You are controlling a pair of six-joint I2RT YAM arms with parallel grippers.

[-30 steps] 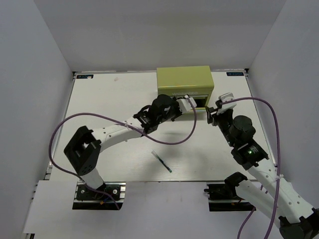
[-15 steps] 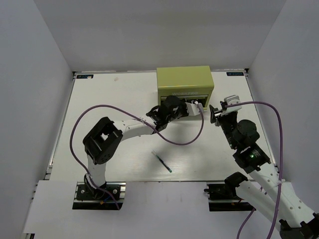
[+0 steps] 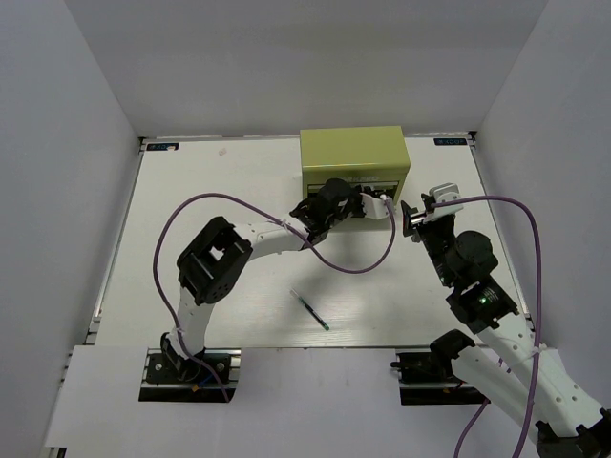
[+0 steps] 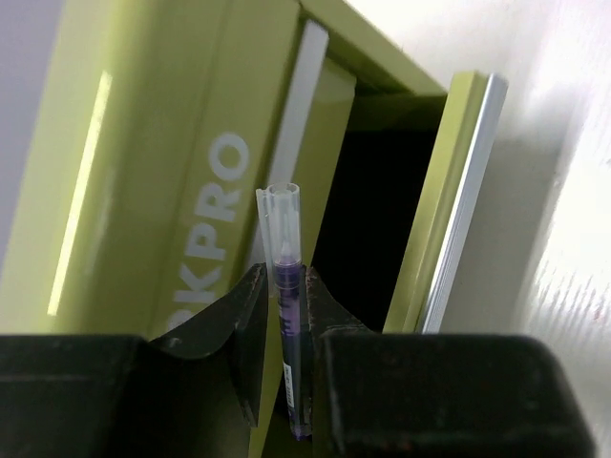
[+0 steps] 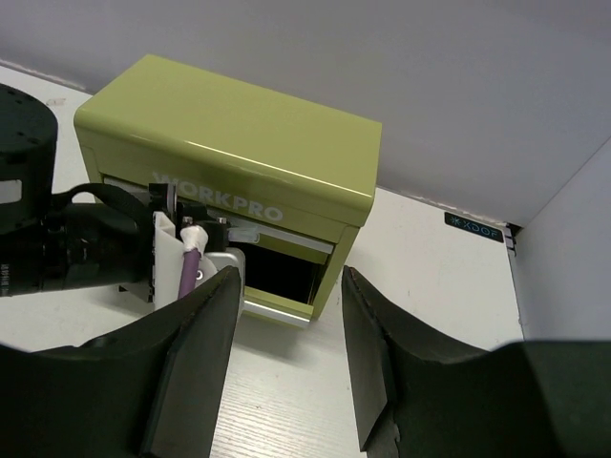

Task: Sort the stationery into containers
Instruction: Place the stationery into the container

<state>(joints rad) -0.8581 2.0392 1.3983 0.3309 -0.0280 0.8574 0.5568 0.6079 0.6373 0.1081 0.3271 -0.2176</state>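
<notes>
The yellow-green tool chest (image 3: 353, 156) stands at the back of the table, one front drawer (image 5: 279, 307) pulled out and dark inside. My left gripper (image 4: 284, 281) is shut on a thin dark purple pen (image 4: 284, 229) with a clear cap, held right at the drawer's opening (image 4: 377, 210). In the top view the left gripper (image 3: 370, 202) sits against the chest's front. A little right of the drawer, my right gripper (image 5: 286, 358) is open and holds nothing. Another thin dark pen (image 3: 311, 311) lies on the table near the front. Other stationery is out of view.
The chest (image 5: 239, 143) fills the area ahead of both grippers. Purple cables (image 3: 334, 262) loop over the middle of the table. White walls close in the table at the back and both sides.
The left arm has stretched forward, carrying its pen right up to the open drawer. The right gripper has barely moved and is still now.
</notes>
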